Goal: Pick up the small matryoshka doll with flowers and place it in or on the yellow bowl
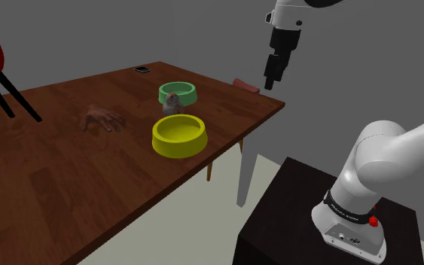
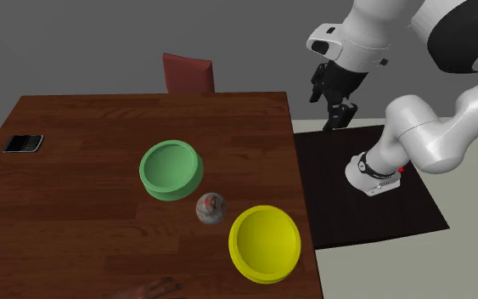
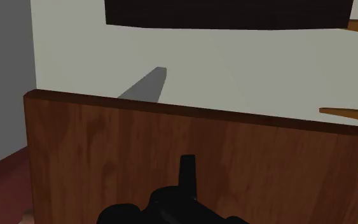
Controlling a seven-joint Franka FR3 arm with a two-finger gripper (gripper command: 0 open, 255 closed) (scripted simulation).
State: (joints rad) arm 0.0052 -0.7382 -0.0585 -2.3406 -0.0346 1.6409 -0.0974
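While upright, doll (image 1: 172,105) beside yellow bowl (image 1: 178,146)

Dark grained wood, faintly glossy, is seen on the bench (image 1: 59,181). The yellow bowl (image 1: 176,147) and green bowl (image 1: 190,98) are rendered smooth, matt, plastic-like.

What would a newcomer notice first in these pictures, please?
The bright yellow bowl near the edge of the dark wooden table, with a green bowl beyond it and the small doll between them. Next, the black gripper hanging high by the table's corner.
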